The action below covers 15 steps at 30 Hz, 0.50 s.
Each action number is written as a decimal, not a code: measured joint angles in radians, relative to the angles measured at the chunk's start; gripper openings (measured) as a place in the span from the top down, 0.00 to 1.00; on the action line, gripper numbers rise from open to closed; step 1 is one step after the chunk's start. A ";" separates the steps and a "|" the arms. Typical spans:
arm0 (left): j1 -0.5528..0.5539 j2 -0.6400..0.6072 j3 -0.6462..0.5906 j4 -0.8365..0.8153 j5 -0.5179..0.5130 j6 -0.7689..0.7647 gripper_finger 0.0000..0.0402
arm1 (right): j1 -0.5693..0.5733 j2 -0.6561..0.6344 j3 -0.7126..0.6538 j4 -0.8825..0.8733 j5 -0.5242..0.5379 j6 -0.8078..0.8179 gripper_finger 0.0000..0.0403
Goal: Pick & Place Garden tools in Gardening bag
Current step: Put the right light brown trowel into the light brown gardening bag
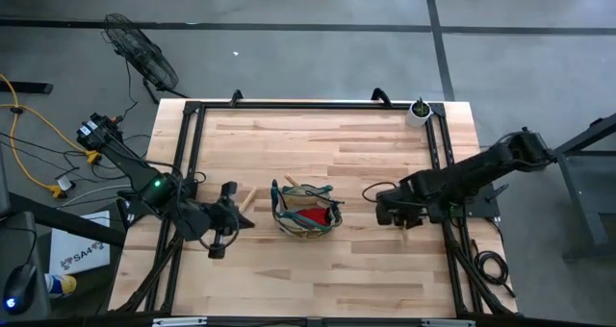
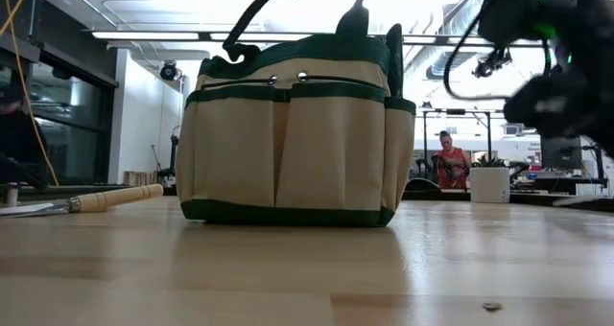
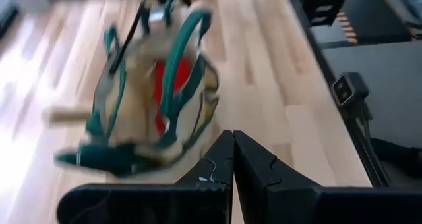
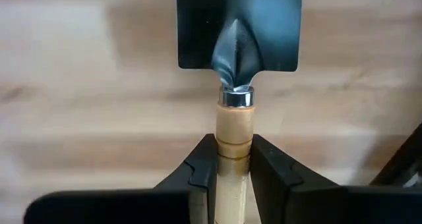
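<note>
High view: the wooden table (image 1: pixel 366 260) carries the gardening bag (image 1: pixel 306 210) at centre, a red glove (image 1: pixel 310 215) showing inside. My left gripper (image 1: pixel 227 218) hangs just beside the bag, fingers pressed together on nothing. A second trowel (image 2: pixel 82 202) lies near that side. My right gripper (image 4: pixel 233 168) has its pads against the wooden handle of the trowel (image 4: pixel 237 59) now lifted off the table, well apart from the bag. Judgement: keep the grip squarely on the handle, lift level, and clear the loop handles before carrying over.
</note>
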 joint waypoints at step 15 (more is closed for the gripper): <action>0.001 0.056 0.003 0.575 -0.104 0.782 1.00 | 0.027 -0.291 0.002 0.300 -0.023 0.073 0.87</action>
